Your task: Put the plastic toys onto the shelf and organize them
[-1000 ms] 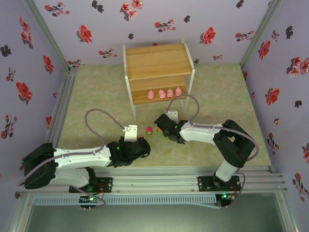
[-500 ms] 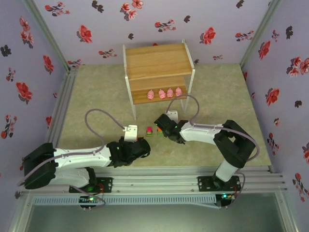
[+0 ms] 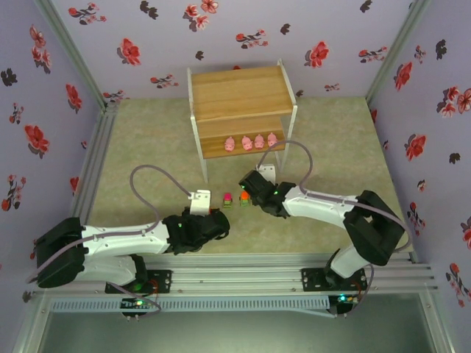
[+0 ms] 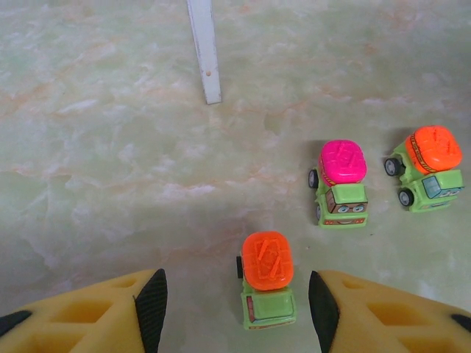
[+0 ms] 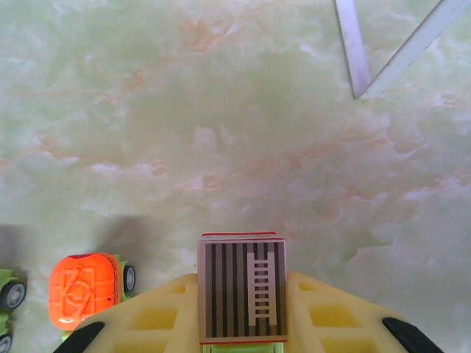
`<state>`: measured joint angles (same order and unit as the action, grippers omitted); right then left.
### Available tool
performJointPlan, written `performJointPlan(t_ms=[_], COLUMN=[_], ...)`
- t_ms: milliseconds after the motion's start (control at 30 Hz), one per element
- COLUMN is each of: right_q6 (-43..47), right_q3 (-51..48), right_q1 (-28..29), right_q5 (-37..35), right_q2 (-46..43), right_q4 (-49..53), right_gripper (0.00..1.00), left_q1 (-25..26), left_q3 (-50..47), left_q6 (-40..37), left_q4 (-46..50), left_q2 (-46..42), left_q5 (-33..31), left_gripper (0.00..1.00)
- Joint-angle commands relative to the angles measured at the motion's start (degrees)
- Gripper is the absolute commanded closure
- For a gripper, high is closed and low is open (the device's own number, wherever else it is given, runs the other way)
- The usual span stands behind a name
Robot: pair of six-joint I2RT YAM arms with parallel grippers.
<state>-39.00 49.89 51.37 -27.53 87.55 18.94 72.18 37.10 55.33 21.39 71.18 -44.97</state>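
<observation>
An orange-topped green toy truck [image 4: 266, 279] stands on the floor between the fingers of my open left gripper [image 4: 237, 305], touching neither. A magenta-topped truck [image 4: 342, 180] and another orange-topped one [image 4: 430, 165] stand just beyond it to the right. My right gripper [image 5: 241, 327] is shut on a toy with a striped grey-brown top [image 5: 241, 287], held above the floor near the shelf's front legs. The shelf [image 3: 239, 99] stands at the back, with several pink pig toys [image 3: 250, 141] in a row on its lower board. My left gripper [image 3: 213, 220] is low in front of the trucks [image 3: 227, 198].
A white shelf leg [image 4: 204, 51] rises ahead of the left gripper, and two crossing frame bars [image 5: 353, 44] lie ahead of the right. The orange-topped truck [image 5: 85, 290] sits close to the left of my right fingers. Flowered walls enclose the marbled green floor [image 3: 331, 140].
My right arm has shifted slightly right and toward the shelf with the striped-top toy, its elbow swinging outward. The left arm and the floor trucks have not moved.
</observation>
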Motion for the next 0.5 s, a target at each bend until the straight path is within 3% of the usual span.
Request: performJointPlan(t_ms=[0,467], right_q6=[0.6,1.5], right_q3=[-0.7,1.8], right_q1=[-0.1,0.5], right_q5=[-2.6,-3.4], right_q2=[-2.5,-12.4], right_q4=[3.4,10.7], right_gripper=[0.81,0.81], left_q1=[0.5,0.5], left_q3=[1.9,4.4], left_q6=[-1.6,-2.9], left_q4=[-0.4,-2.6], left_q2=[0.3,4.6], left_q5=[-1.2,0.2], left_gripper=[0.43,0.43])
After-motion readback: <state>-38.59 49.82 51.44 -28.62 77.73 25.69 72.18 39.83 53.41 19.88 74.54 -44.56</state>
